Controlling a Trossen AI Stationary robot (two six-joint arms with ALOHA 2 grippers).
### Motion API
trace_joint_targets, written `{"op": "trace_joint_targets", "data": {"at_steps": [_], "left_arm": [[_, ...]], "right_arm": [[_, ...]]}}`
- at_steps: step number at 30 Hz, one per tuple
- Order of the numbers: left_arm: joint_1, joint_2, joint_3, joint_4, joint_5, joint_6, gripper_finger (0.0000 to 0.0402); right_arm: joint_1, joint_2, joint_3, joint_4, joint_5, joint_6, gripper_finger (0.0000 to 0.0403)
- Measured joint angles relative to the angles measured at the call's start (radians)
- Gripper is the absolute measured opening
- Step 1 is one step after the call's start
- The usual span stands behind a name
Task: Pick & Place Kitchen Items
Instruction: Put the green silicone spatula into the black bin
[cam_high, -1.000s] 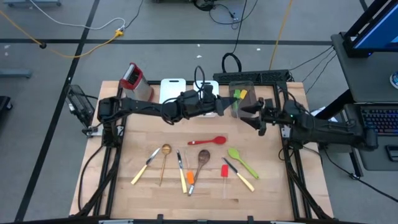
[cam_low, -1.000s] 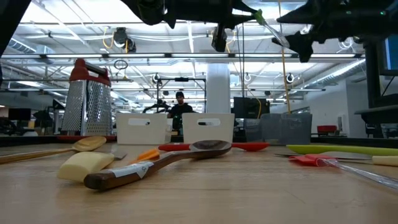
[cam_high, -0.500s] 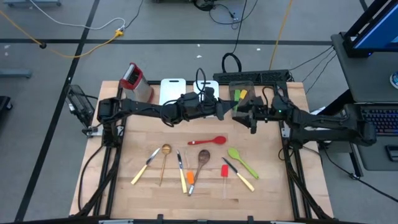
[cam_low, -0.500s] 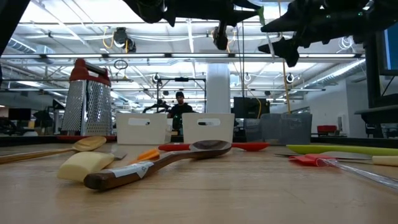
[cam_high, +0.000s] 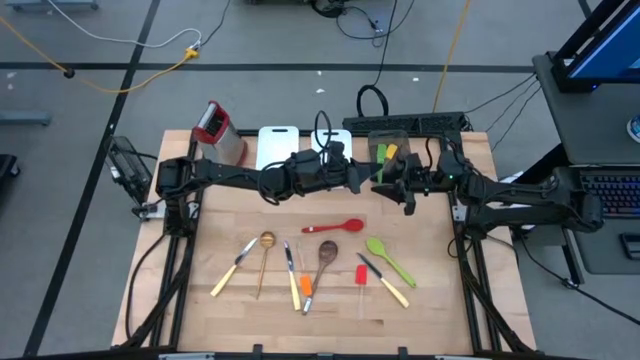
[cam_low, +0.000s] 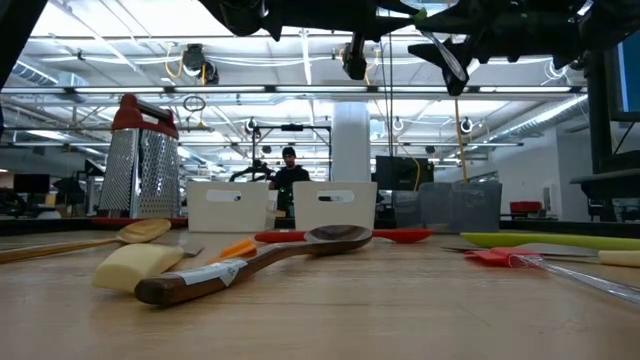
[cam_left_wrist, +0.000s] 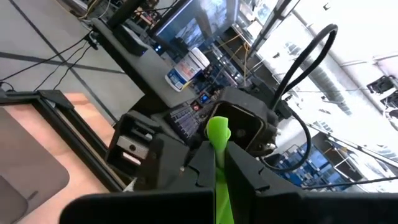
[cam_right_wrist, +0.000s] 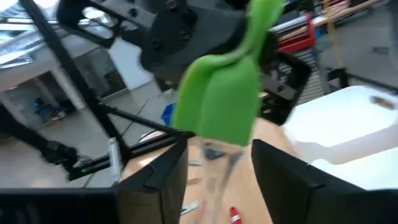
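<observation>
A green spatula hangs high above the table's far middle. My left gripper is shut on its blade and reaches level toward the table's right. My right gripper faces it from the right. Its fingers stand apart on either side of the spatula's handle end. On the table lie a red spoon, a gold spoon, a wooden spoon, a green spoon, a red spatula and cream-handled knives. My left gripper pinches the green spatula's blade between its two fingers. The fingers lie level and point toward the table's right, and the spatula sticks out ahead along them, clear of the table. My right gripper has a finger at each side of the handle's free end; I cannot tell whether they touch it.
A red-topped metal grater stands at the far left. White trays and a clear bin with yellow and green items line the far edge. The near half of the table holds the loose utensils.
My right gripper has moved toward the table's left, up to the spatula's handle, and its fingers have drawn closer together around it. My left gripper has kept still with the spatula.
</observation>
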Motion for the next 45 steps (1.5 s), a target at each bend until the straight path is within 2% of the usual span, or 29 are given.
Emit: {"op": "trace_joint_targets", "data": {"at_steps": [10, 18, 31, 35, 40, 45], "left_arm": [[0.000, -0.003, 0.001, 0.002, 0.000, -0.001, 0.0004], [0.018, -0.004, 0.001, -0.002, 0.043, -0.001, 0.0004], [0.053, -0.003, 0.001, -0.025, 0.125, 0.019, 0.0028], [0.053, -0.005, 0.001, -0.026, 0.124, 0.020, 0.0071], [0.051, -0.005, 0.000, -0.049, 0.132, 0.032, 0.0163], [0.054, -0.005, 0.000, -0.052, 0.209, 0.034, 0.0237]], "right_arm": [[0.000, 0.000, -0.002, 0.000, -0.001, 0.010, 0.0015], [-0.014, -0.001, -0.002, 0.002, -0.002, 0.020, 0.0003], [-0.061, -0.001, -0.002, -0.020, -0.007, 0.031, 0.0001], [-0.073, -0.002, -0.002, -0.020, -0.010, 0.032, 0.0000], [-0.086, -0.015, -0.002, -0.013, 0.003, 0.033, 0.0000], [-0.118, -0.033, -0.002, -0.020, -0.001, 0.057, 0.0000]]}}
